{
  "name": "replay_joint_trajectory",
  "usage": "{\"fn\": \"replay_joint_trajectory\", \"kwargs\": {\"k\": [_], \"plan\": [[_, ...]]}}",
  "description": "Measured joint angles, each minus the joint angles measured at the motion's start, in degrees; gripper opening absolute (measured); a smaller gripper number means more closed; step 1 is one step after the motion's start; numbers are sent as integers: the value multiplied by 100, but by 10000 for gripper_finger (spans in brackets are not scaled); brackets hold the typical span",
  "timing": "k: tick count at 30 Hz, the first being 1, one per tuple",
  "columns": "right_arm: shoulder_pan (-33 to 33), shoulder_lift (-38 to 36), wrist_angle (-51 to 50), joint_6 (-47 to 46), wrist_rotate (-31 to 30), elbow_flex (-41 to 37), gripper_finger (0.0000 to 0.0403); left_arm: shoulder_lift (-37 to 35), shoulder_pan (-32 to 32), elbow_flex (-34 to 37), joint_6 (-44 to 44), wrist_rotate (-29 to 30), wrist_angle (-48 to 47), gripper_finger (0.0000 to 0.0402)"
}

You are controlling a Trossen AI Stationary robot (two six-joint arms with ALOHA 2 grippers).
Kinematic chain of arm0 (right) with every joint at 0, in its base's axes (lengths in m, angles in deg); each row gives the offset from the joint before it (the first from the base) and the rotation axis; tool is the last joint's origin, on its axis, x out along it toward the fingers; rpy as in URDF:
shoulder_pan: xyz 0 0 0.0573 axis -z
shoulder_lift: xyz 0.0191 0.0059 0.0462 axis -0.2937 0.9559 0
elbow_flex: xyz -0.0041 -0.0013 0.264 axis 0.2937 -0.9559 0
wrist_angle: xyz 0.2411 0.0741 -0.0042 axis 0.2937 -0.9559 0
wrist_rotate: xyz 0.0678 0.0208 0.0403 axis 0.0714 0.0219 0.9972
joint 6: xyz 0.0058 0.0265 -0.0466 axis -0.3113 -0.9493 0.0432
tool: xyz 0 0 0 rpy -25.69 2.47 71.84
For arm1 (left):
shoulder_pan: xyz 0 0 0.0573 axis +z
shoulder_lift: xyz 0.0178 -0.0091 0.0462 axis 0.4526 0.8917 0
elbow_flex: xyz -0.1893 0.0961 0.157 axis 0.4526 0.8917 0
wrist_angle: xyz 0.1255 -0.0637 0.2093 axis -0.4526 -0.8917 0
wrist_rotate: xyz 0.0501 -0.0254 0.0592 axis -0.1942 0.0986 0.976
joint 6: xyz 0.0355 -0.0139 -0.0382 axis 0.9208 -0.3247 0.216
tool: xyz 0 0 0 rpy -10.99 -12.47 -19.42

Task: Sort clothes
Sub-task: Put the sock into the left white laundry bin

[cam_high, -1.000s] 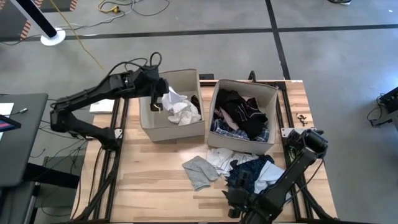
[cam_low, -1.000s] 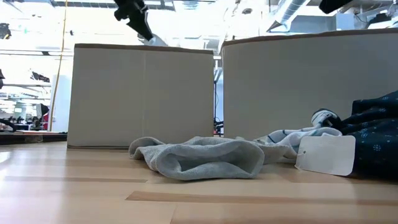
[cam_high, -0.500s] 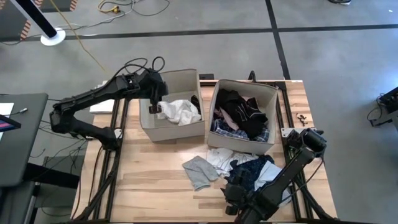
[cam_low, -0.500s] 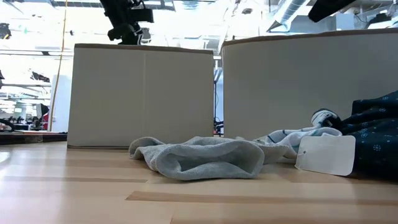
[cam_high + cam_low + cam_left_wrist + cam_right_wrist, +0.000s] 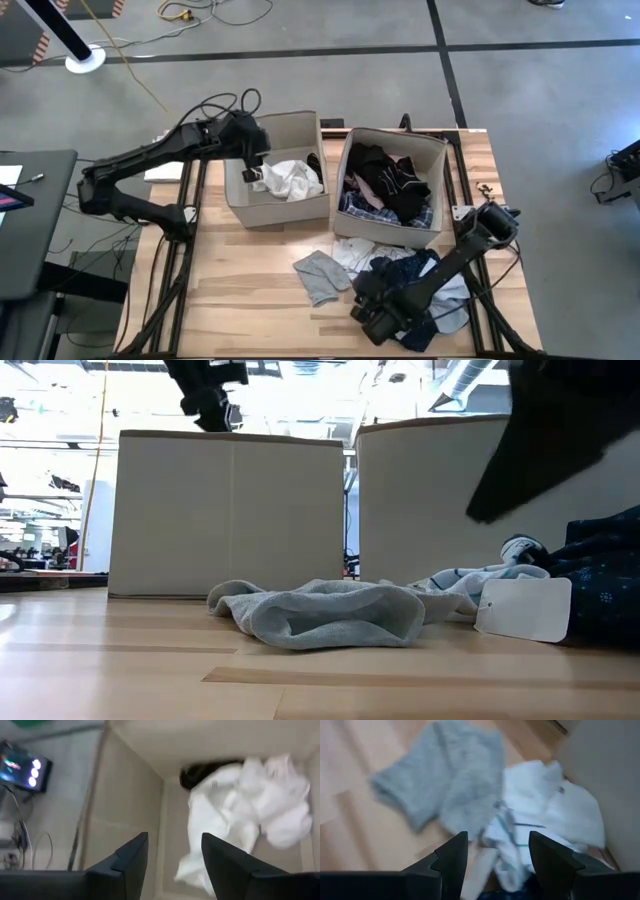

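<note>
Left gripper (image 5: 252,172): fingers apart, empty, over left beige fabric box (image 5: 243,203) holding crumpled white garment (image 5: 292,177); right gripper (image 5: 495,865): fingers apart, above soft grey garment (image 5: 322,274) on wooden table (image 5: 240,290); right box (image 5: 345,222) heaped with dark clothes (image 5: 388,183).

Two boxes (image 5: 277,210) side by side, clothes pile (image 5: 400,272) in front

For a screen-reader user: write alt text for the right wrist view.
The right gripper, fingers open and empty, hovers over a crumpled grey garment lying on the wooden table. Beside it lies a white garment with a thin dark stripe, next to a beige box wall.
</note>
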Motion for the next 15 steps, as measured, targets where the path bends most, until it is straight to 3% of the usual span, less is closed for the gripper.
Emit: {"fn": "replay_joint_trajectory", "kwargs": {"k": [5,15], "plan": [[188,0,-67,-618,-125,-159,223,-295,-210,-37,-1,-159,604,185],[834,209,-11,-673,-73,-148,223,-861,-731,-41,-17,-282,1254,185]]}}
